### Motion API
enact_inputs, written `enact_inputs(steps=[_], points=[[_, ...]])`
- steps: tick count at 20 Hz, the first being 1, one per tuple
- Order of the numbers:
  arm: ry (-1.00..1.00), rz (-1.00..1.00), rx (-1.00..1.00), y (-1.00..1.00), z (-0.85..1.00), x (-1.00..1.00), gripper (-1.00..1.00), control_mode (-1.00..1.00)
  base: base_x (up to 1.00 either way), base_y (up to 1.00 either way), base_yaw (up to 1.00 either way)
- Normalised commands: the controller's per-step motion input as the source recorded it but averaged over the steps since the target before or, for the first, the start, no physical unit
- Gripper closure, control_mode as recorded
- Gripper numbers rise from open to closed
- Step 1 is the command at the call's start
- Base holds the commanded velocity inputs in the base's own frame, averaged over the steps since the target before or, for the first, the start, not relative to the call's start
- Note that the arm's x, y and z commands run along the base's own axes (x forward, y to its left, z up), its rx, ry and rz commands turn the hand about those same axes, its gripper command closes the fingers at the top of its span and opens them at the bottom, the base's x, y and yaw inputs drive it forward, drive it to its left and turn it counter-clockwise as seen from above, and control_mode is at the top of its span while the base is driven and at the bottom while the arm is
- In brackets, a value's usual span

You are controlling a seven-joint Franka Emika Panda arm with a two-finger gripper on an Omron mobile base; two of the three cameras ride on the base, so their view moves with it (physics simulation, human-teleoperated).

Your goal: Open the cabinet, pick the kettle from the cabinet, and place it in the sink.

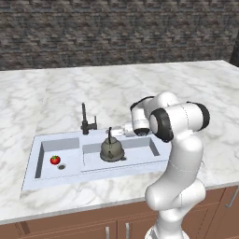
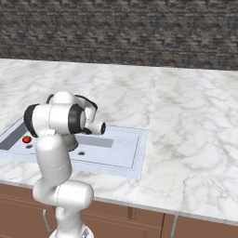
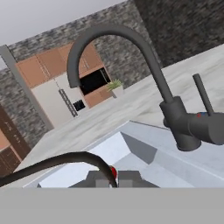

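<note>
Kettle point(image 1: 111, 150) seated upright in wider basin of sink point(image 1: 32, 161), near faucet point(image 1: 86, 121). Gripper point(image 3: 113, 178) closed on arched kettle handle point(image 3: 65, 162), reaching in from the side. Release straight upward.

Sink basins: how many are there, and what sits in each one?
2. The small basin on the left of the sink holds a red tomato. The wider basin to its right holds the kettle. The arm hides part of the sink from the right.

Kettle point(image 1: 111, 150) in sink point(image 1: 32, 158), apparently right of tomato point(image 1: 55, 160).
</note>
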Motion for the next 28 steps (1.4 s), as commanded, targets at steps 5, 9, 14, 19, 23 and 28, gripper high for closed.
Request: enact_inputs(steps=[5,9,14,19,23,28], points=[[-0.01,0.02,0.0,0.06,-0.24,0.03,1.0,-1.0,0.0,0.0,0.0],[-0.08,0.04,0.0,0.07,-0.23,-0.01,1.0,-1.0,0.0,0.0,0.0],[-0.08,0.01,0.0,0.14,-0.05,0.06,1.0,-1.0,0.0,0.0,0.0],[-0.01,0.0,0.0,0.07,0.01,0.17,1.0,-1.0,0.0,0.0,0.0],[0.0,0.0,0.0,0.07,0.01,0.19,1.0,-1.0,0.0,0.0,0.0],[0.0,0.0,0.0,0.0,0.0,0.16,1.0,-1.0,0.0,0.0,0.0]])
